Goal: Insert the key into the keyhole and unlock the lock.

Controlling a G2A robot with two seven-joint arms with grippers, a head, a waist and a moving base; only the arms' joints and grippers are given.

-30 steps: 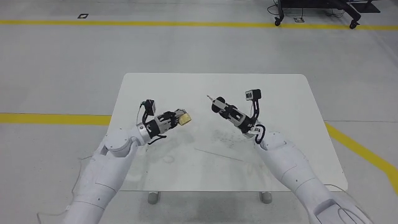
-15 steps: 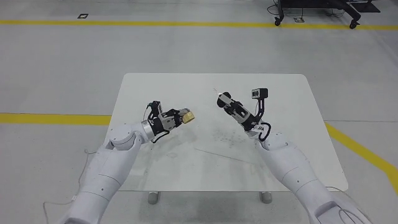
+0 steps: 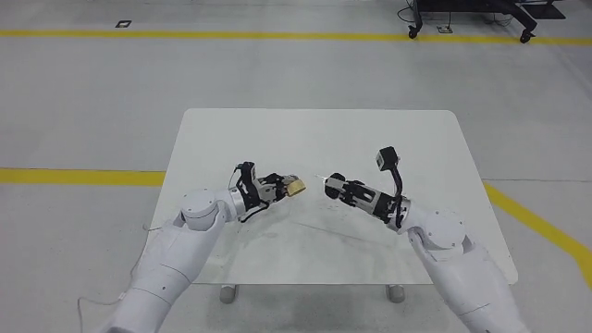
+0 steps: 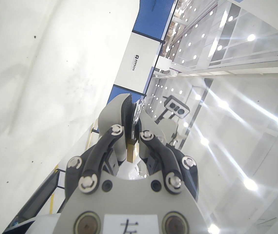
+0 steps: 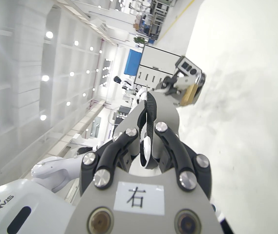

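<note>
- Top view: camera above the arms, facing steeply down from far off. It takes in the whole table [image 3: 277,125], both arms, the lock [image 3: 295,186] and the key [image 3: 326,178].
- Left wrist view: camera just behind the left end effector [image 4: 132,112], facing forward along it, very near, with the table to one side.
- Right wrist view: likewise just behind the right end effector [image 5: 150,103]. It shares lock and table with the top view.

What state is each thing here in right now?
lock: held in the air, key not yet in it.
key: gripped, tip aimed at the lock, apart from it.
left end effector: shut on the lock.
right end effector: shut on the key.
</note>
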